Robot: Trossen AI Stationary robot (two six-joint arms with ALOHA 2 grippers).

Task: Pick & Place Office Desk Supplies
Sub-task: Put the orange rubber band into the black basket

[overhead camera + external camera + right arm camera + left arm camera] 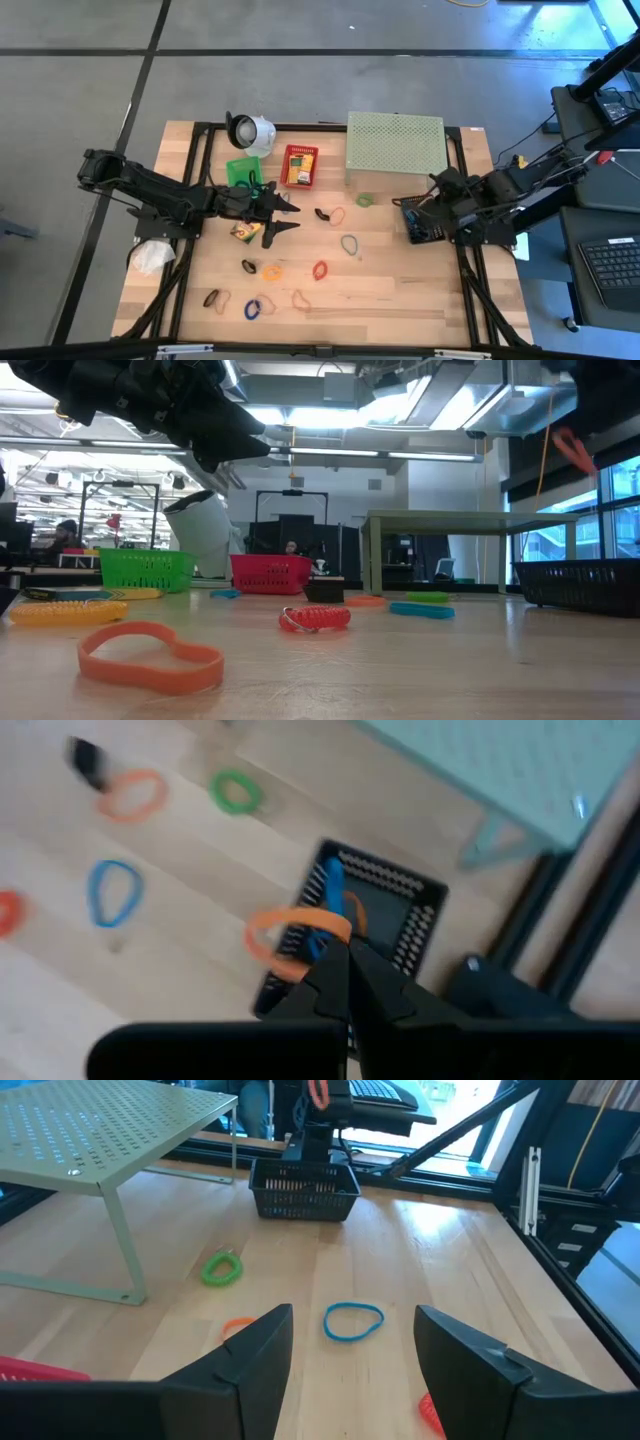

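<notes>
A pale wooden table [400,290] fills the middle of the high view, with loose rubber bands strewn across its lower centre, a green basket [241,169] and a red basket [299,166] near the top, and a perforated green shelf [394,144] at upper right. At right centre the right gripper [340,952] is closed on an orange rubber band [296,933], dangling over the black basket [385,925]. Since the band hangs toward the basket's near rim, a release from here could, I judge, drape it over the wall or drop it outside. The left gripper [283,216] hovers at centre-left with fingers apart and empty, above a crayon box [242,231]; a blue band [353,1321] lies ahead of it.
</notes>
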